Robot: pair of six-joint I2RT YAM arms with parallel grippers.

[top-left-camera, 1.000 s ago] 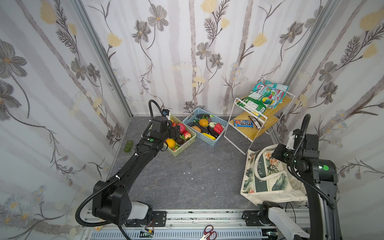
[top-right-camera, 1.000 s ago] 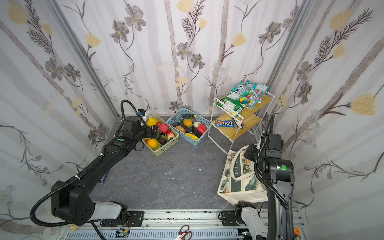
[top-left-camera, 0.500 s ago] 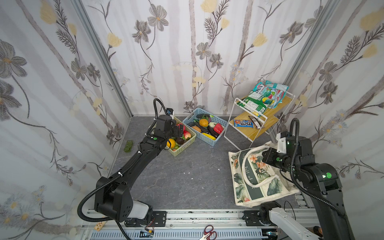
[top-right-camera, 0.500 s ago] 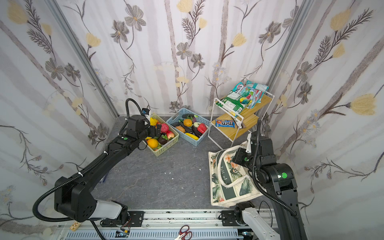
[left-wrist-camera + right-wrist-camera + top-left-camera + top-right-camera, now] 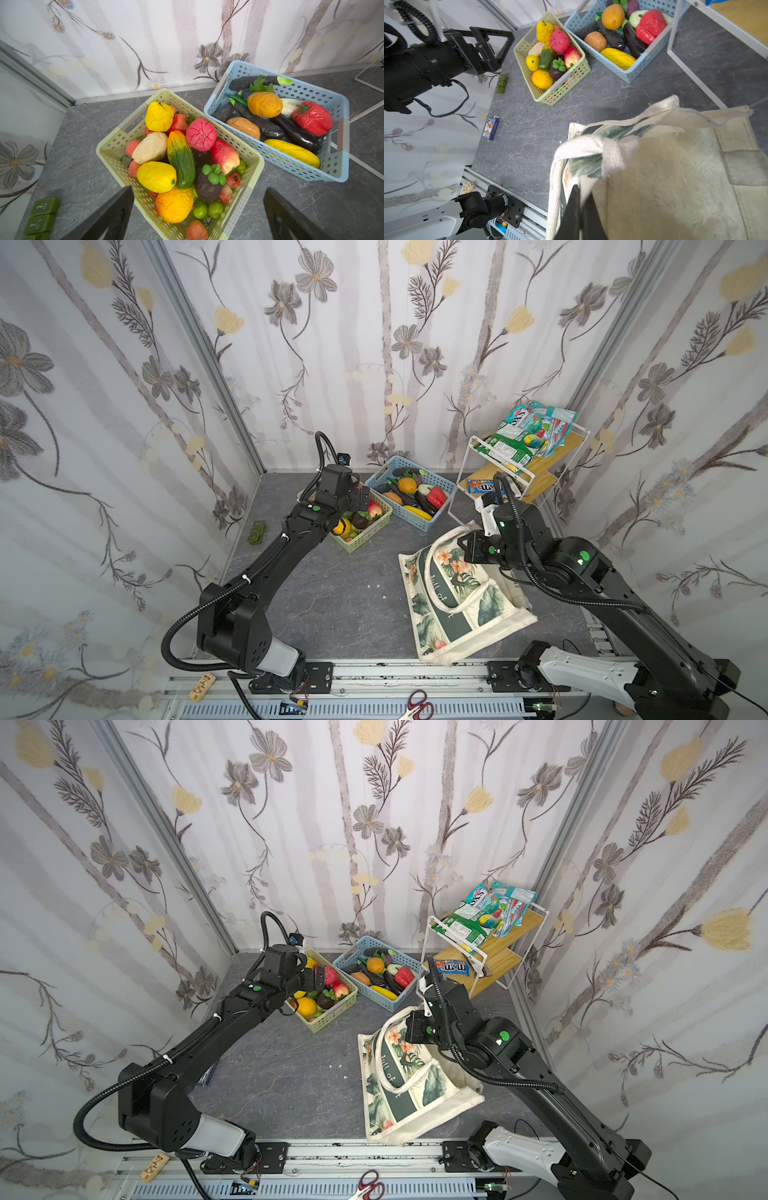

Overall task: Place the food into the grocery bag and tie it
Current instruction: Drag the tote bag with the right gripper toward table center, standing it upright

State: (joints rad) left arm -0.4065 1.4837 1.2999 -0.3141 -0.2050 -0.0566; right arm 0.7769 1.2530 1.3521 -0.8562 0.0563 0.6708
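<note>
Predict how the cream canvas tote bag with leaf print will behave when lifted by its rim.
Probably floppy: the cream canvas tote bag sags and creases where the right gripper pinches its rim. Likely light, since its inside looks empty. Its white rope handle droops, so may swing.

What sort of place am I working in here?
Likely a staged grocery cell: floral wallpaper panels around a grey tabletop, green basket and blue basket of toy produce, wire shelf of snacks.
</note>
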